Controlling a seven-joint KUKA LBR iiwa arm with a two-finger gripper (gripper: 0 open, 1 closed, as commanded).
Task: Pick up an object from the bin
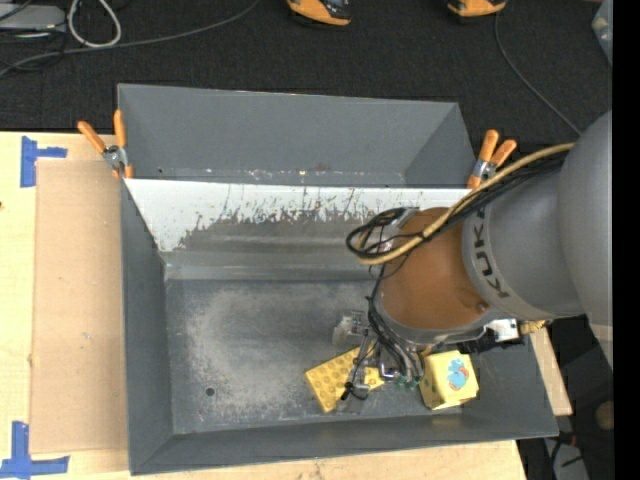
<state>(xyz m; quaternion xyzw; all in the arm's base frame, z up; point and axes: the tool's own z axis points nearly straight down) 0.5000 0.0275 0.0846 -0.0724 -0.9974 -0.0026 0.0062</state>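
Flat yellow plate (328, 380) lay lower right in bin (250, 338); tool (354, 381) low over it, open or closed couldn't tell; yellow block (448, 380) just beside. Risk: thin plate could skid on floor, or tool snag block

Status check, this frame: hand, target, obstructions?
Hand low over bin floor, front right, above flat yellow studded plate. Plate not seen held. Yellow block with blue print close by, toward view's right.
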